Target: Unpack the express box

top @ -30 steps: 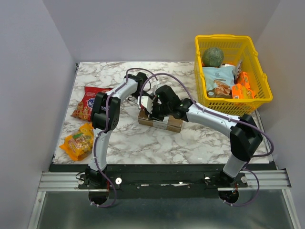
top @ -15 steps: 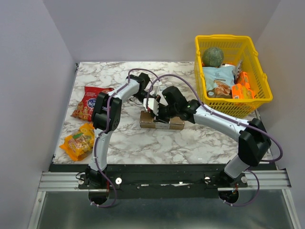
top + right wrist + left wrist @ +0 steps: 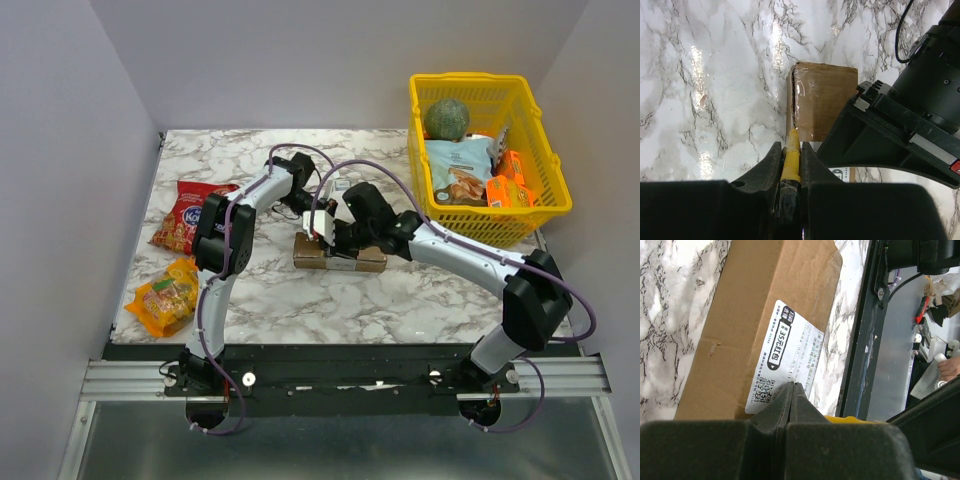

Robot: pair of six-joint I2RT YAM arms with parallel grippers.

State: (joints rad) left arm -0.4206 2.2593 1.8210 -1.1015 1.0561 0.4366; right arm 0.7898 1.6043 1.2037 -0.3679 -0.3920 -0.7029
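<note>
Two arms, the left arm (image 3: 222, 235) and the right arm (image 3: 465, 255), meet over the express box (image 3: 345, 260). It lies flat on the marble table (image 3: 400, 300) at the centre of the top view, well apart from the yellow basket (image 3: 490, 218) at upper right. From the left wrist, the left gripper (image 3: 791, 388) has its fingers pressed together with nothing between them, over the white label (image 3: 790, 352) on the carton. From the right wrist, the right gripper (image 3: 790, 146) pinches a slim yellow tool (image 3: 792, 140), its tip at the box's taped left edge, mid-frame.
</note>
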